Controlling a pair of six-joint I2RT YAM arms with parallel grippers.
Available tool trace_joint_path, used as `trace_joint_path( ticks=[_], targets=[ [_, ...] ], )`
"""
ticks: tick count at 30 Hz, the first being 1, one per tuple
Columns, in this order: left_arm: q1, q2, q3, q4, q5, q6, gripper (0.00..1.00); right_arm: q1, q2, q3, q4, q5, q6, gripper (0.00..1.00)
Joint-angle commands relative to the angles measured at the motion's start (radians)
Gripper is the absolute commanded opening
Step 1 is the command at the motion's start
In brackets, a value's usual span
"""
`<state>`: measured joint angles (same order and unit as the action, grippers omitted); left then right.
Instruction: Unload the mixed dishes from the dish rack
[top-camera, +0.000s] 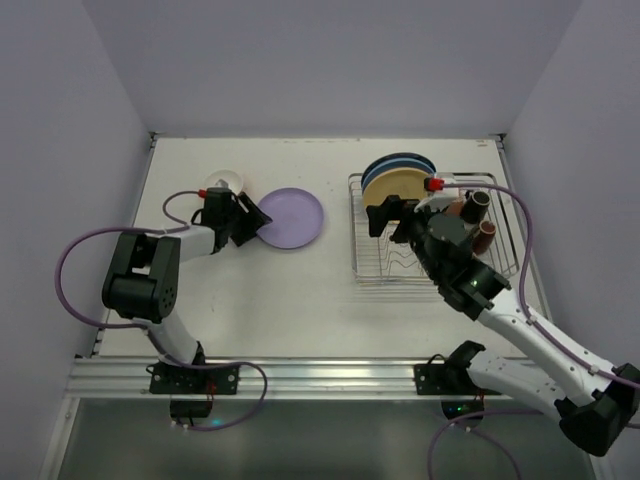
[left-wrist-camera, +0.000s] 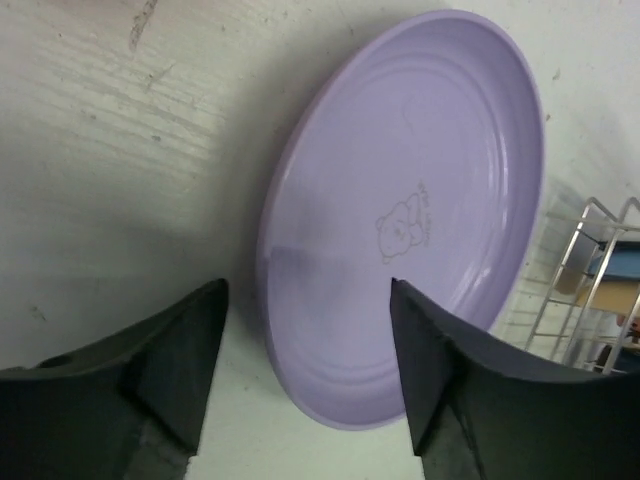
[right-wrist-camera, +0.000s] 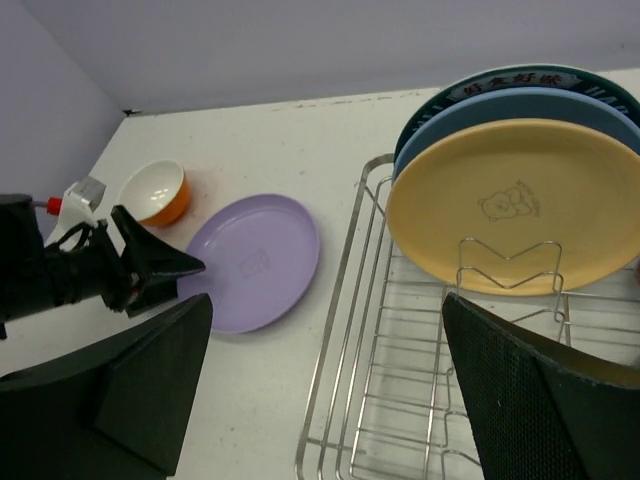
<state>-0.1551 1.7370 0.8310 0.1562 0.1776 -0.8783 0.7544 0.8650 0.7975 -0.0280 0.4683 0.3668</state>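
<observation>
Tabletop (top-camera: 300, 310): bare white in front of my bases; everything that matters lies beyond it.
Left tool (left-wrist-camera: 307, 295): fingers apart, holding nothing, low over the tabletop at about 11 o'clock from my bases, with its tips at the near-left rim of the lilac plate.
Lilac plate (left-wrist-camera: 420, 200): lying flat on the tabletop, out of the rack and just left of it. I count it as unloaded.
Right tool (right-wrist-camera: 325, 300): fingers apart and empty, hovering over the front of the dish rack at about 1 o'clock and facing the upright plates.
Dish rack (right-wrist-camera: 345, 330): its front wire bays are bare. The plates stand at its far end, at 12 o'clock from my right tool.
Yellow plate (right-wrist-camera: 510, 205): nearest of the standing plates, leaning in a zigzag divider. I judge this is the one to take now.
How I would take it: come down on the top rim, one finger in front and one in the gap behind. Close firmly, then lift straight up before swinging left, so the rim clears the divider.
Blue plate (right-wrist-camera: 470, 112): close behind the yellow one, so that gap is narrow and my rear finger could nudge it.
Dark-rimmed plate (right-wrist-camera: 500, 78): rearmost of the stack.
Mugs (top-camera: 482, 218): at the rack's right side, at 3 o'clock from the plates; I can't count them.
Orange bowl (right-wrist-camera: 155, 192): upright on the tabletop at 10 o'clock from the lilac plate.
</observation>
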Motion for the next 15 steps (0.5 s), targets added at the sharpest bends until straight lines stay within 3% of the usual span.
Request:
trace_joint_path(
  ticks=[1, 2, 3, 5, 9, 13, 15],
  targets=[
    [-0.008, -0.121, -0.013, -0.03, -0.041, 0.01, 0.73, -0.137, 0.087, 0.083, -0.119, -0.264, 0.182, 0.99],
    [-0.009, -0.148, -0.013, -0.058, -0.056, 0.025, 0.96, -0.201, 0.115, 0.103, -0.128, -0.313, 0.208, 0.99],
    [-0.011, -0.178, -0.01, -0.131, -0.097, 0.028, 1.0, -0.226, 0.165, 0.115, -0.138, -0.362, 0.268, 0.99],
    [-0.011, -0.266, 0.009, -0.272, -0.157, 0.045, 1.0, -0.259, 0.209, 0.153, -0.173, -0.341, 0.332, 0.99],
    [-0.011, -0.516, 0.022, -0.446, -0.21, 0.082, 1.0, -0.28, 0.308, 0.268, -0.355, -0.16, 0.666, 0.99],
    [-0.021, -0.767, 0.026, -0.512, -0.188, 0.282, 1.0, -0.349, 0.374, 0.335, -0.438, -0.091, 0.872, 0.95],
    [-0.021, -0.818, 0.113, -0.665, -0.275, 0.343, 1.0, -0.38, 0.393, 0.338, -0.438, -0.112, 1.0, 0.92]
  ],
)
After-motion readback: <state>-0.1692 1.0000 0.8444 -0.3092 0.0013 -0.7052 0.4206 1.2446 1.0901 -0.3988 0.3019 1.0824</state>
